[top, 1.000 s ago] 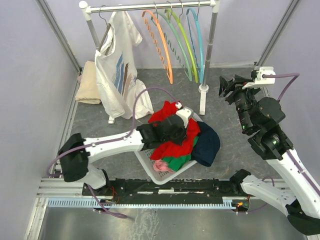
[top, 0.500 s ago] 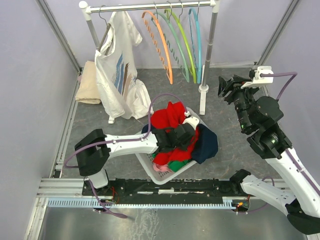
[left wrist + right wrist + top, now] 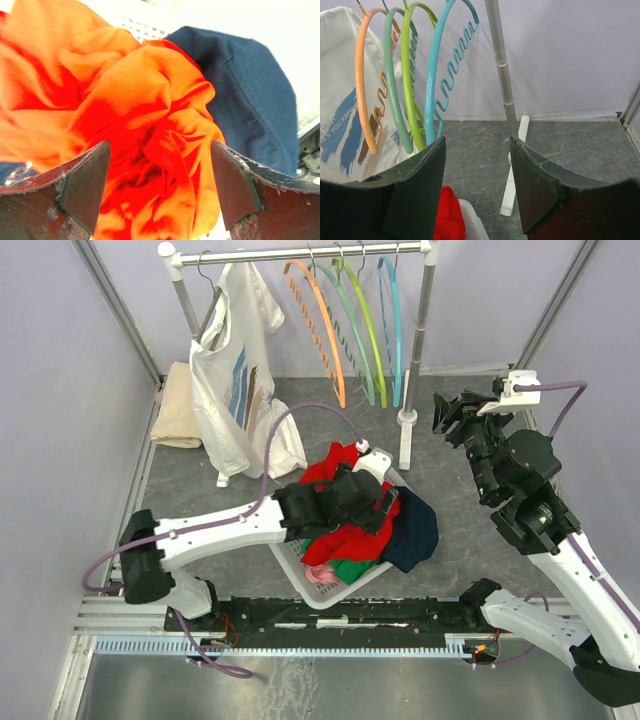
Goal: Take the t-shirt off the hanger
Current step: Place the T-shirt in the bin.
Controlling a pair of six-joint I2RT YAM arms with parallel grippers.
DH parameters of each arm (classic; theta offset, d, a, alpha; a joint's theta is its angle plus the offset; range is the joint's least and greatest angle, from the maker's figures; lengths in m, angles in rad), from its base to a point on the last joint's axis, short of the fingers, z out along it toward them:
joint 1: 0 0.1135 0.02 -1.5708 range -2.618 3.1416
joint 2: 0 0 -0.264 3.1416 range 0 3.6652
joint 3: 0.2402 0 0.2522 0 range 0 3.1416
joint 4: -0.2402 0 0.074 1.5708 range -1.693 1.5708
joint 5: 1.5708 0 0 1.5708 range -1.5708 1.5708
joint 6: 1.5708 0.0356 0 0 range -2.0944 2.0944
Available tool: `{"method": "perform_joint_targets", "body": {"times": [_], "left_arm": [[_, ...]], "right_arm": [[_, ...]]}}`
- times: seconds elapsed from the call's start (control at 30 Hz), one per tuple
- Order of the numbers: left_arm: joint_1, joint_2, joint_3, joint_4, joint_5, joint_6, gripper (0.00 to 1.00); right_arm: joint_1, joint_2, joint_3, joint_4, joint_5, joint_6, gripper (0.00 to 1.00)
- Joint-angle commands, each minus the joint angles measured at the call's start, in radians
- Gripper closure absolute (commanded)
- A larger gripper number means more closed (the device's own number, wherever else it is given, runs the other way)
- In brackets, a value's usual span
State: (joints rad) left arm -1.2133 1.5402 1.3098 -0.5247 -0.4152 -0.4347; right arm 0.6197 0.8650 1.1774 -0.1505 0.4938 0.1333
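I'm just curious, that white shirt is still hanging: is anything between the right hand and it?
Yes. Four empty coloured hangers hang on the rail between the right hand and the white t-shirt.

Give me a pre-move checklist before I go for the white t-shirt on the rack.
1. The left gripper is open, nothing between its fingers: ok.
2. The red shirt is free of the left fingers: cannot tell, the cloth lies close under them.
3. The right gripper is open and empty: ok.
4. The t-shirt is off its hanger: not ok, it hangs at the left end of the rack.
5. The right gripper is aimed at the t-shirt: not ok, it faces the empty hangers.
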Motion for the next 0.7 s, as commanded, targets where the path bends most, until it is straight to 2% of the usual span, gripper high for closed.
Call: {"method": "perform_joint_targets", "body": {"times": [0.0,0.2,0.43,0.67], "left_arm": [[-0.006,-0.109,0.089,-0.076,-0.066,0.011,0.13],[-0.006,-0.207,0.14,-0.105,-0.171,0.025,0.14],[-0.007,-0.284,0.232,-0.048,-0.507,0.142,0.14],[-0.001,-0.335,0.28,0.25,-0.727,0.415,0.07]], "right_arm": [[-0.002,-0.017,0.013,0.025,-0.012,0.007,0.38],[-0.002,-0.023,0.014,0.026,-0.021,0.011,0.38],[-0.003,-0.022,0.017,0.025,-0.042,0.013,0.38],[-0.002,-0.017,0.037,0.012,-0.081,0.014,0.38]]}}
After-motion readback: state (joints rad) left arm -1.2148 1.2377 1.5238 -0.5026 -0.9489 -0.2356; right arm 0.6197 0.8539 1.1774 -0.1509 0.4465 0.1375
